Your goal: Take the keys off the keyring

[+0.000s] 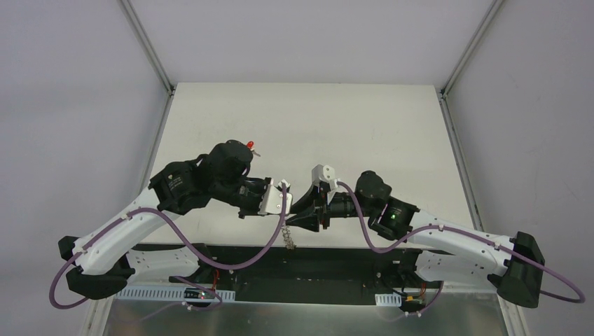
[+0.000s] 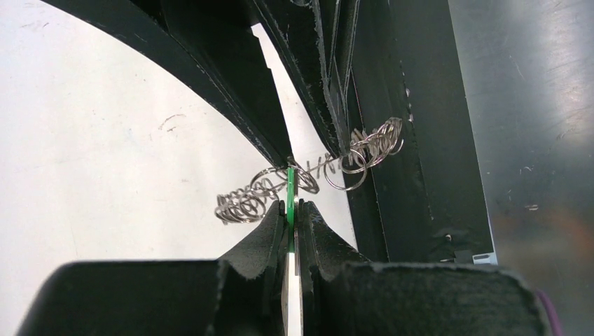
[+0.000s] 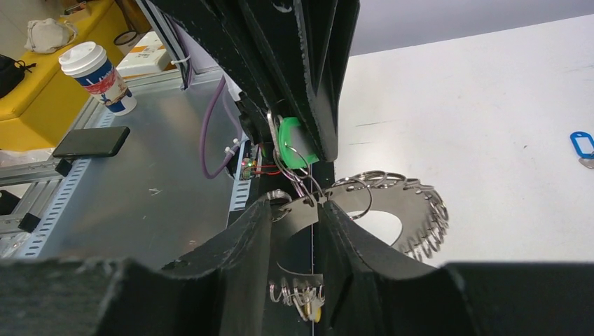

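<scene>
The keyring (image 3: 392, 213) is a flat silvery ring fringed with wire loops, held up over the table's near edge. My right gripper (image 3: 298, 206) is open at its rim. In the left wrist view the keyring (image 2: 308, 171) shows edge-on. My left gripper (image 2: 293, 204) is shut on a green key (image 2: 290, 185) that hangs from a loop; the green key (image 3: 293, 140) also shows in the right wrist view. A yellow key (image 3: 316, 309) dangles under the ring. A blue key (image 3: 581, 145) and a red key (image 1: 250, 146) lie loose on the table. From above, the left gripper (image 1: 282, 201) and right gripper (image 1: 300, 213) meet tip to tip.
The black base rail (image 2: 420, 182) and metal frame (image 3: 140, 203) run just below the ring at the table's near edge. A paper cup (image 3: 94, 68) and a phone (image 3: 90, 142) sit beyond the frame, off the table. The white table (image 1: 308, 119) stretches away behind both arms.
</scene>
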